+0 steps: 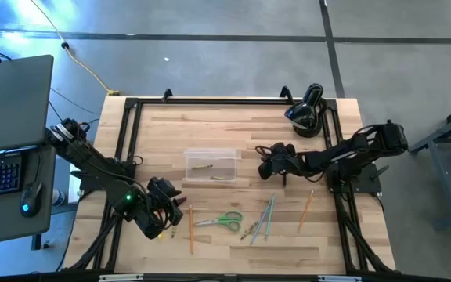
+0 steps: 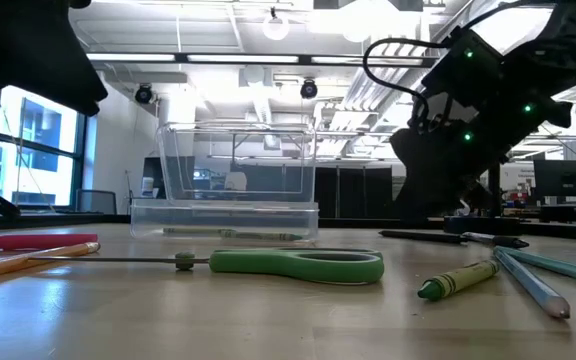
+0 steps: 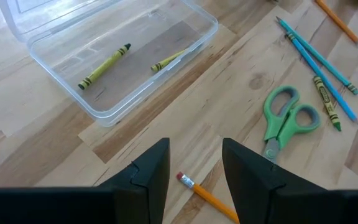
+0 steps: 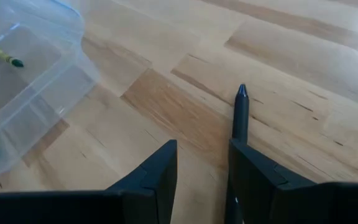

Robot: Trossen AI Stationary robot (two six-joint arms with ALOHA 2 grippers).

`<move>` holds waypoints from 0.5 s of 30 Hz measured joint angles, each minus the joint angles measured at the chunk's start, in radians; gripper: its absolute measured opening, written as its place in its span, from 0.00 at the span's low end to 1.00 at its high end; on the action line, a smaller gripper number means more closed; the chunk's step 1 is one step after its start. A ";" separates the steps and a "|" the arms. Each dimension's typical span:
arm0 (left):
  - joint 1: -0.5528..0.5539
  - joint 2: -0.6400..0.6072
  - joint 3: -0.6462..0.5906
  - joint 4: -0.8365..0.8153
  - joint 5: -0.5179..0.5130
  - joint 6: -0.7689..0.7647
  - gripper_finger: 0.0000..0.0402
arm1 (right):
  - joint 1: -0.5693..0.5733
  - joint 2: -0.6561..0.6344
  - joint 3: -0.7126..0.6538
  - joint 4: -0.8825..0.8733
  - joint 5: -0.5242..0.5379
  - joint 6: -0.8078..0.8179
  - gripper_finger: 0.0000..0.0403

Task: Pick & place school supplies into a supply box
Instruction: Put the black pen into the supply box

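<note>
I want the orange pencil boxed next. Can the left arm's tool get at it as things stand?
Probably yes: the left tool hangs open right over the orange pencil, whose eraser end lies between its fingers, nothing covering it.

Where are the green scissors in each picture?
High view: the green scissors lie near the table's front edge, in front of the clear box.
Low view: the scissors lie across the foreground, in front of the box.
Left wrist view: the scissors lie beside the blue pencils, beyond the orange pencil.
Right wrist view: not in it.
Shared landmark: the clear box.
</note>
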 joint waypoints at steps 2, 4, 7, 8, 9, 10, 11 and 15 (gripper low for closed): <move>0.000 0.000 0.000 0.003 0.000 0.000 0.45 | 0.001 0.000 0.000 -0.001 0.004 -0.007 0.30; 0.000 0.000 0.000 0.003 0.000 0.000 0.45 | 0.002 0.000 0.000 -0.002 0.014 -0.032 0.30; 0.000 0.000 0.000 0.003 0.000 0.000 0.45 | 0.003 0.000 0.000 -0.003 0.045 -0.056 0.30; 0.000 0.000 0.000 0.004 0.000 0.000 0.45 | 0.002 0.000 0.000 -0.004 0.052 -0.057 0.30; 0.000 0.000 0.000 0.004 0.000 0.000 0.45 | 0.002 0.000 0.000 -0.006 0.053 -0.057 0.30; 0.000 0.000 0.000 0.004 0.000 0.000 0.45 | 0.002 0.000 0.000 -0.010 0.053 -0.054 0.30; 0.000 0.000 0.000 0.004 0.000 0.000 0.45 | 0.002 0.000 0.000 -0.020 0.052 -0.049 0.30; 0.000 0.000 0.000 0.005 0.001 0.000 0.45 | 0.005 0.000 0.000 -0.088 0.060 -0.048 0.30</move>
